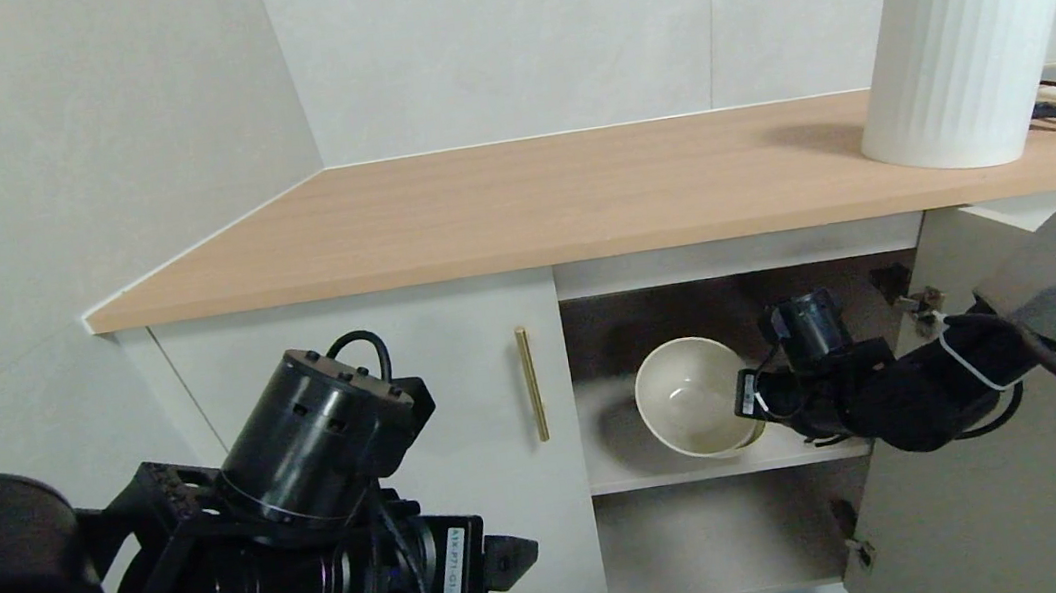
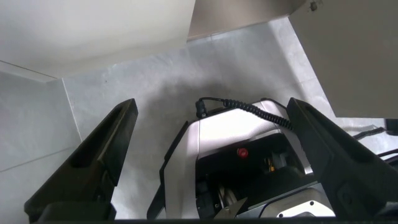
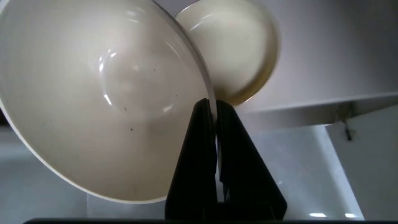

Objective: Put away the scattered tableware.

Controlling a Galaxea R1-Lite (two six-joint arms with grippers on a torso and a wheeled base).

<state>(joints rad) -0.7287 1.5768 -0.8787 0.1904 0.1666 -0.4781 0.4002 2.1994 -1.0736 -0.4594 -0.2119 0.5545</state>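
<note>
- Your left gripper [image 2: 212, 109] hangs low in front of the closed cabinet door [image 1: 463, 425], fingers spread wide, nothing between them. Floor tile lies beyond the tips.
- The brass handle [image 1: 531, 384] sits up and to the right of that gripper, apart from it.
- Right of the handle the cabinet is open. The upper shelf [image 1: 630, 470] lies just under your right gripper.
- The bowl [image 1: 692, 397], cream, is tipped on edge over that shelf with its opening facing out toward you. It is pinched at its right rim.
- Your right gripper [image 3: 214, 118] is inside the upper compartment, fingers narrow, clamped on the bowl's rim with one finger on each side of the wall.
- A second, smaller bowl [image 3: 239, 46] sits on the shelf just behind the held one. Can't tell if they touch.
- The open door [image 1: 996, 501] swings out to the right, beside your right arm.
- The white ribbed container [image 1: 961, 52] stands upright on the countertop [image 1: 526, 196], above and right of your right gripper, well apart from it.
</note>
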